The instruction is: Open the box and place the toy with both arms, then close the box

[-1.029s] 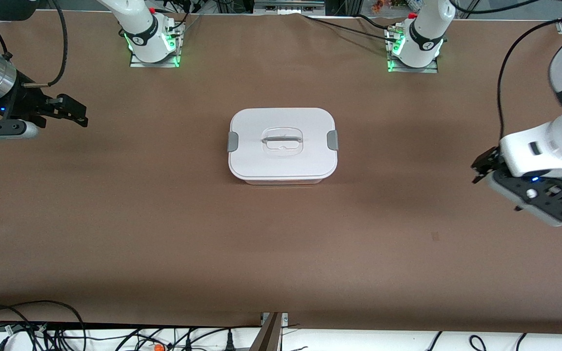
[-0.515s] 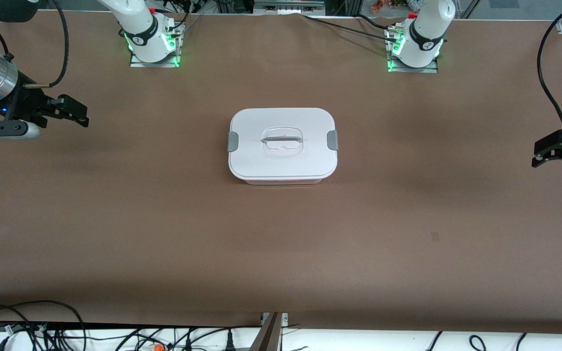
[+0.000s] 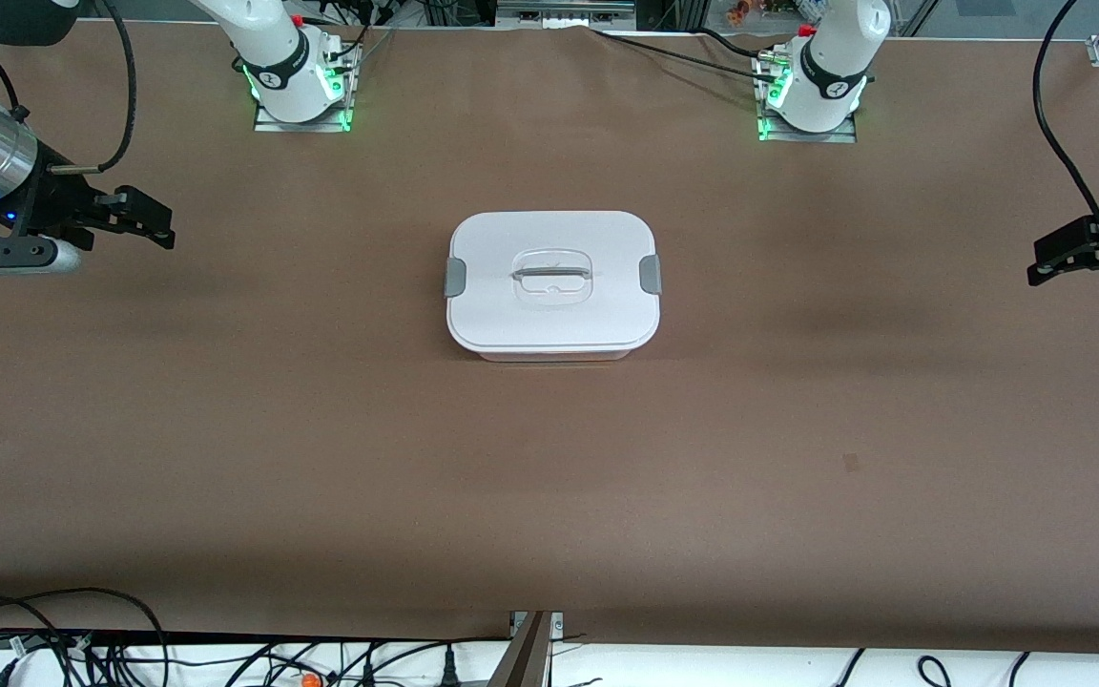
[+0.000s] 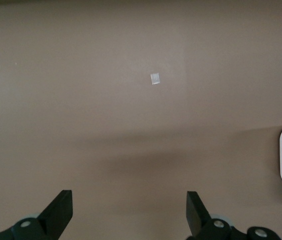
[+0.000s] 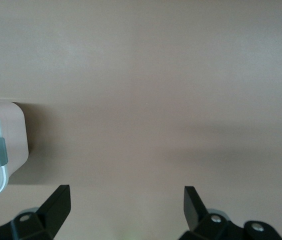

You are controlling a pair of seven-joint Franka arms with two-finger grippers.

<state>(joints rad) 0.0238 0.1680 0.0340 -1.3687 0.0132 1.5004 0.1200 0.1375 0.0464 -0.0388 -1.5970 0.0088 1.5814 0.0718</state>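
White lid point(image 3: 552, 277) is sitting flat on the box point(image 3: 552, 349), which is resting mid-table point(image 3: 321, 458), roughly centred between both arm ends and a bit closer to the base edge than to the front-camera edge. Both grey clips point(image 3: 455, 277) are looking folded down, so you're reading a closed box; toy isn't showing in any view, so I'm guessing it's inside, can't confirm.

Right end effector point(image 3: 137, 221) is hovering over the table near the right-arm edge, fingers spread wide, gripping nothing. Left end effector point(image 3: 1074, 253) is hovering over the left-arm edge, likewise spread and empty. Both are well apart from the box, probably to leave the lid unobstructed.

Tub wall is showing only as a thin pale strip under the lid; recessed handle point(image 3: 550, 275) is sitting at lid centre.
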